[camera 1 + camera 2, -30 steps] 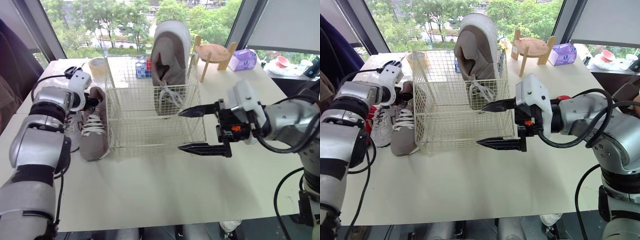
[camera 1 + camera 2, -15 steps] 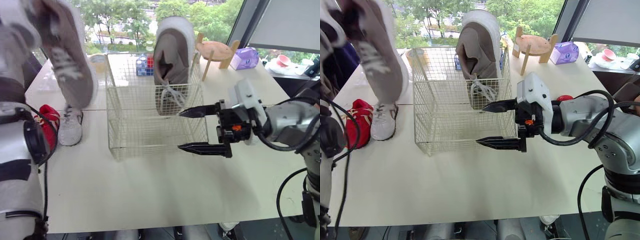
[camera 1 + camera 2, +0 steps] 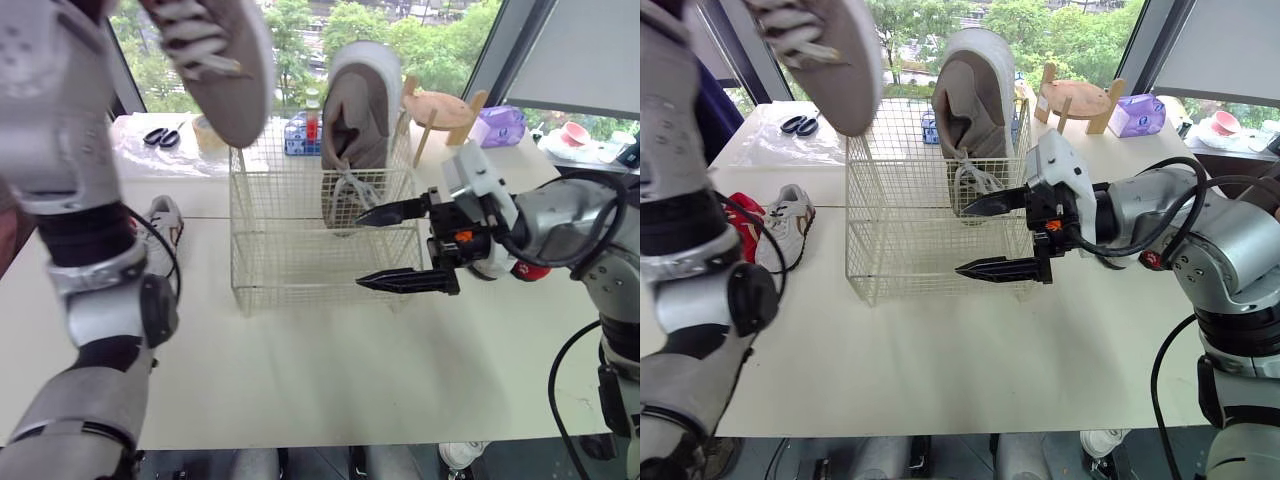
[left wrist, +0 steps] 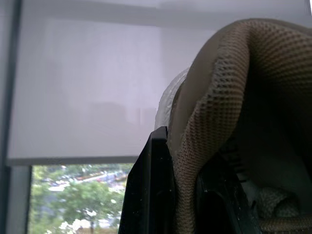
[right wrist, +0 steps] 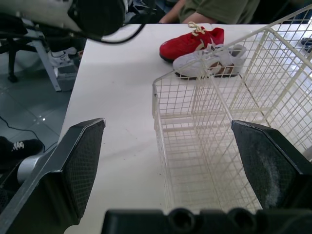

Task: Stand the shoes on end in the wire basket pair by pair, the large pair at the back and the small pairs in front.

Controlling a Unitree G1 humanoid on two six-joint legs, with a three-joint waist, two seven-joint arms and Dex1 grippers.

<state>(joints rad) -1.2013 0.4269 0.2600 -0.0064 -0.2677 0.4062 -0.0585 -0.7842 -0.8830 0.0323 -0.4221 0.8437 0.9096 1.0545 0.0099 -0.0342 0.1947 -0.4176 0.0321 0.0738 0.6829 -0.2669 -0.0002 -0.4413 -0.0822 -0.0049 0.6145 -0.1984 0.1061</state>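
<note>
A large taupe shoe (image 3: 218,62) hangs in the air above the back left corner of the wire basket (image 3: 300,262), laces facing me. My left gripper (image 4: 187,195) is shut on its mesh collar (image 4: 229,112), one finger outside and one inside. Its mate, the other large taupe shoe (image 3: 356,120), stands on end in the basket's back right. My right gripper (image 3: 392,247) is open beside the basket's front right corner, its fingers (image 5: 80,165) bare. A small white shoe (image 3: 160,225) and a red shoe (image 3: 746,213) lie on the table left of the basket.
Behind the basket are a wooden stand (image 3: 443,108), a purple tissue pack (image 3: 502,127), a blue crate (image 3: 298,132), a tape roll (image 3: 208,132) and scissors (image 3: 162,135). A person (image 5: 214,9) sits past the table's left side. Bare tabletop (image 3: 300,370) stretches in front of the basket.
My left arm has lifted the large shoe from the table beside the basket to high above its back left corner. The right gripper has stayed open beside the basket. The camera shifted.
</note>
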